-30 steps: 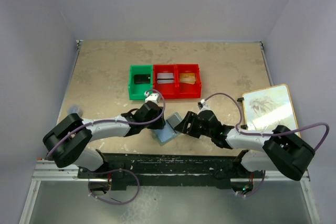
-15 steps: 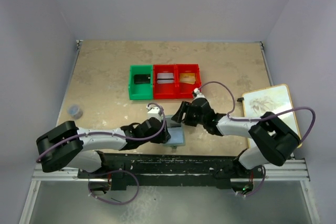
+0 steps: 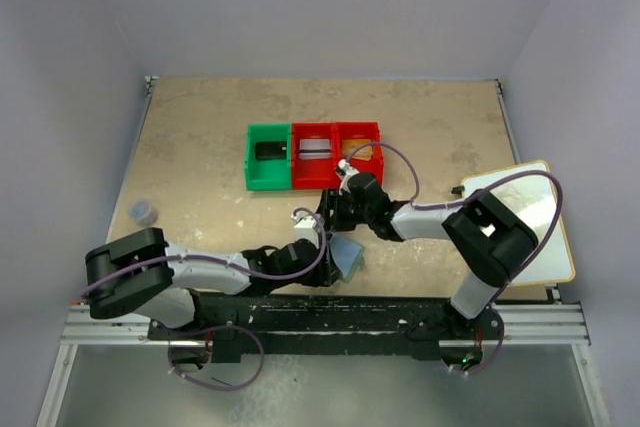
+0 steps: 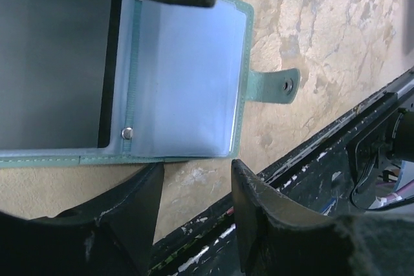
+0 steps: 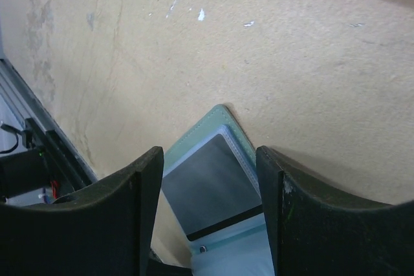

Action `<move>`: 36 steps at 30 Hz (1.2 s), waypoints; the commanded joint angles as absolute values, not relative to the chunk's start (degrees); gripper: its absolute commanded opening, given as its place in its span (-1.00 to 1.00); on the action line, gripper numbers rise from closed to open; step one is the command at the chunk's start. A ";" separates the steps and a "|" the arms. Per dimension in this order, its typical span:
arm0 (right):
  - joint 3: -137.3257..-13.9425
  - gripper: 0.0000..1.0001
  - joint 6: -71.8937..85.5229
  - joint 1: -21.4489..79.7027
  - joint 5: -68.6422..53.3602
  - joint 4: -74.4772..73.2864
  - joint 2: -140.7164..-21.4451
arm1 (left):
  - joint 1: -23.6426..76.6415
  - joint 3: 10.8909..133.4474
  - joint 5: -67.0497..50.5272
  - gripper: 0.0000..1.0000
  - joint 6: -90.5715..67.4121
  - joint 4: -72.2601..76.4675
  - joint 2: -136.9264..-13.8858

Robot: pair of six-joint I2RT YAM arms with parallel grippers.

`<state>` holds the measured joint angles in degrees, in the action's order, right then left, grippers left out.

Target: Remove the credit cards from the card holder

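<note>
You find the light blue card holder [image 3: 347,257] lying open and flat on the table [image 3: 200,147], centre, close to the near edge. One clear pocket holds a dark card [image 4: 58,69]. The snap tab [image 4: 275,86] projects sideways from one panel's edge.

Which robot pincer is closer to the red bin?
The right one. The right pincer hangs just on the near side of the red bin, over the far corner of the card holder. The left pincer is farther from the bin, at the holder's near edge.

Robotics lab test cell, plain pale-lilac enclosure walls [image 3: 330,7], stone-patterned tabletop [image 3: 200,137], aluminium rail [image 3: 100,330] along near edge, black arm-mounting frame [image 3: 330,309]
</note>
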<state>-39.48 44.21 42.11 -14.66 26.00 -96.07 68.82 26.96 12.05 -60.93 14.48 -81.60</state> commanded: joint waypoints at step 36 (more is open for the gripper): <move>-22.67 -0.31 63.99 48.07 -4.05 36.13 -80.39 | 55.90 38.59 22.13 -0.18 -41.72 -6.91 -76.61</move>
